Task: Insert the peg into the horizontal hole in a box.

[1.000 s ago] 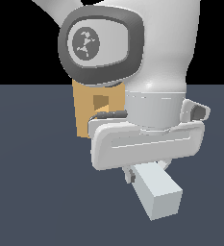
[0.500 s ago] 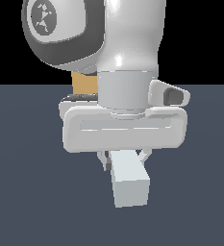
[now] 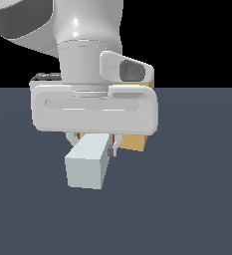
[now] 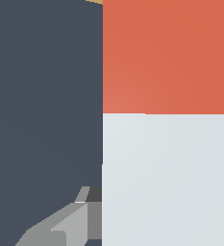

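The peg (image 3: 87, 162) is a pale grey-white bar held level above the floor, its white end facing the camera in the exterior view. In the wrist view its red end (image 4: 168, 55) and white part (image 4: 168, 182) fill much of the picture. My gripper (image 3: 93, 142) is shut on the peg, its fingers mostly hidden under the white hand. The tan box (image 3: 135, 142) stands behind the hand; only a lower corner and a sliver by the wrist show. The hole is hidden behind the hand.
The dark blue-grey floor (image 3: 187, 199) spreads all around. My arm and hand (image 3: 95, 107) block most of the exterior view's middle. One grey finger (image 4: 65, 226) shows beside the peg in the wrist view.
The arm and the peg have shifted to the exterior view's left relative to the box, and closer to the camera. The box now shows at the hand's right side instead of its left.
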Tool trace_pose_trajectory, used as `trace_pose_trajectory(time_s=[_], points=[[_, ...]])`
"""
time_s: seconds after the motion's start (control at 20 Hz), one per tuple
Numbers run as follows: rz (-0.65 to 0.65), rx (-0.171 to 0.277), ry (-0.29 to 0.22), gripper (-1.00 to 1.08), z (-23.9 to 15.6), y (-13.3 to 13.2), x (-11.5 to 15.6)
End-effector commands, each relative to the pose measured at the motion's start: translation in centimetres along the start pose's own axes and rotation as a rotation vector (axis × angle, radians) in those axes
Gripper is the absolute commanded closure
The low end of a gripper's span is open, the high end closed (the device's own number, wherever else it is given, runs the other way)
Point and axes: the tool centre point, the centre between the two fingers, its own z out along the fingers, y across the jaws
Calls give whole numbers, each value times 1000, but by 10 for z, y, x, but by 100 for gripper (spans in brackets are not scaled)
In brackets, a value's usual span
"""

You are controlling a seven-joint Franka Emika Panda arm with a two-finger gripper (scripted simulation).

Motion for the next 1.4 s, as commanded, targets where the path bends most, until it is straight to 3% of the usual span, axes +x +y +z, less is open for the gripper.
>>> trace_pose_trajectory(time_s=[0.0, 0.6, 1.35], points=[[53, -6, 1, 108, -11, -13, 3], [215, -6, 0, 108, -40, -57, 19], [236, -10, 1, 108, -46, -60, 22]])
